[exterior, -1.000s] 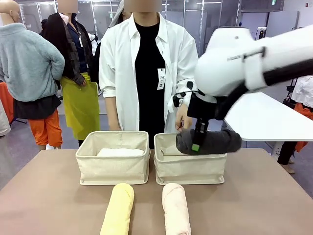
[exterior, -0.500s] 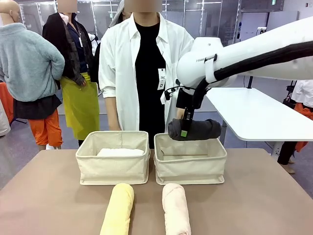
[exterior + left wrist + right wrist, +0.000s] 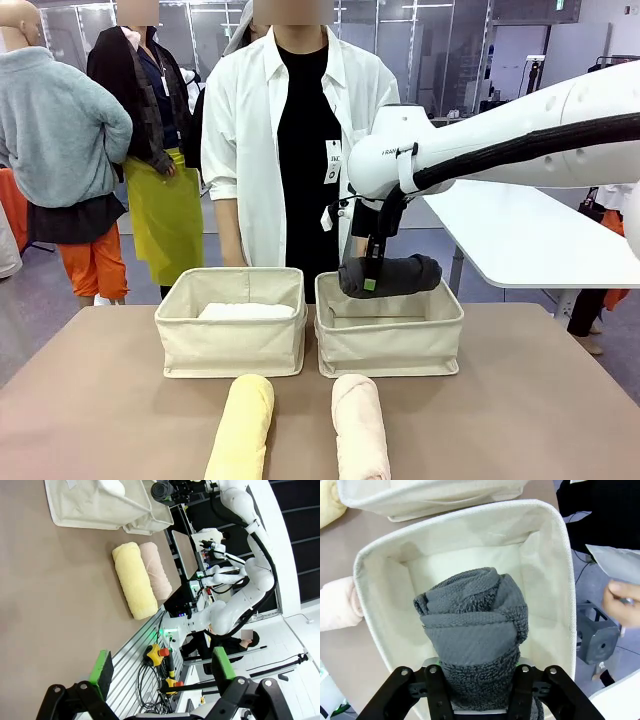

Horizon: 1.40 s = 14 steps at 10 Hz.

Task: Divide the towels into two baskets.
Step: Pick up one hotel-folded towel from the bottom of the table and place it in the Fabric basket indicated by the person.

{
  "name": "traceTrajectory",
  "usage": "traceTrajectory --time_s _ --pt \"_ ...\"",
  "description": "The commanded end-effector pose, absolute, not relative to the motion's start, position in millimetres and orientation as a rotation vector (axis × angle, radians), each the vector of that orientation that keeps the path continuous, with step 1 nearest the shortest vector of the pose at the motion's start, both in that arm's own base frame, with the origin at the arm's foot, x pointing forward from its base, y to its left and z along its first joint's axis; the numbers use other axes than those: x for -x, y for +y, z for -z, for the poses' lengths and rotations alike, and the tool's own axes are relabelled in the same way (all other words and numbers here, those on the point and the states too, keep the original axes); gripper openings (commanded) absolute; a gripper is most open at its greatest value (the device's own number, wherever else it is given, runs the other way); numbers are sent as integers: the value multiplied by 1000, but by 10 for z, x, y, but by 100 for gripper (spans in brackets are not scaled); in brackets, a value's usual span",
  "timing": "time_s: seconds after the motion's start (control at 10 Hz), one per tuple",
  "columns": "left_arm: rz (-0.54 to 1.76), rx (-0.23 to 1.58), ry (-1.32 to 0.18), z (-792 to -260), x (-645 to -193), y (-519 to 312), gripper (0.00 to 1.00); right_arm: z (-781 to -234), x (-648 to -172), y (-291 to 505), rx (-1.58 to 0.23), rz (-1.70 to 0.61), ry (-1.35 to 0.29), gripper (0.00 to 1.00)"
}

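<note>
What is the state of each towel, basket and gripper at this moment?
dark grey towel: rolled, held over the right basket.
right gripper: shut on the dark grey towel.
left gripper: open, empty.
white towel: inside the left basket.
right basket: nothing inside.
pale yellow towel: rolled, on the table.
pale pink towel: rolled, on the table.

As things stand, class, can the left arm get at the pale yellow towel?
Probably yes. The left gripper is open above bare table, and the yellow towel lies uncovered beside the pink towel; the right gripper holds the grey towel farther off, over a basket.
</note>
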<state>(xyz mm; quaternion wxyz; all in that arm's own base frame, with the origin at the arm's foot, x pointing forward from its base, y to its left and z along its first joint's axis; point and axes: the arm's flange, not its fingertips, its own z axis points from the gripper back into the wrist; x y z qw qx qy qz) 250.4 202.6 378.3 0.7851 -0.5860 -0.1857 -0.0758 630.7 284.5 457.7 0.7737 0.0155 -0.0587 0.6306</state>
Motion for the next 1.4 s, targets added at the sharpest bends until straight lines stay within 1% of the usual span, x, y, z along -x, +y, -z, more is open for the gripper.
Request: traceTrajectory --time_s 0.0,0.1,0.2,0.3,0.8,0.9,1.0,1.3 --pt "171 1270 -409 -3807 -2450 2016 100 -4582 -6348 2850 -32 -1330 -111 41" --pt "171 1270 -409 -3807 -2450 2016 100 -4562 -6333 2843 -37 -1331 -104 65" --pt "171 1270 -409 -3807 -2450 2016 100 -4563 -6311 2844 -34 -1332 -99 75" --pt "171 1270 -409 -3807 -2450 2016 100 -4568 -6286 2852 -26 -1335 -89 99" --pt "171 1270 -409 -3807 -2450 2016 100 -4573 -6111 2797 11 -1287 -65 100" --pt "171 1270 -409 -3807 -2450 2016 100 -4547 -5978 2698 101 -1252 -20 100" --pt "171 1270 -409 -3807 -2450 2016 100 -4580 -6264 2842 -19 -1333 -85 100" --pt "171 1270 -409 -3807 -2450 2016 100 -4580 -6264 2842 -19 -1333 -85 100"
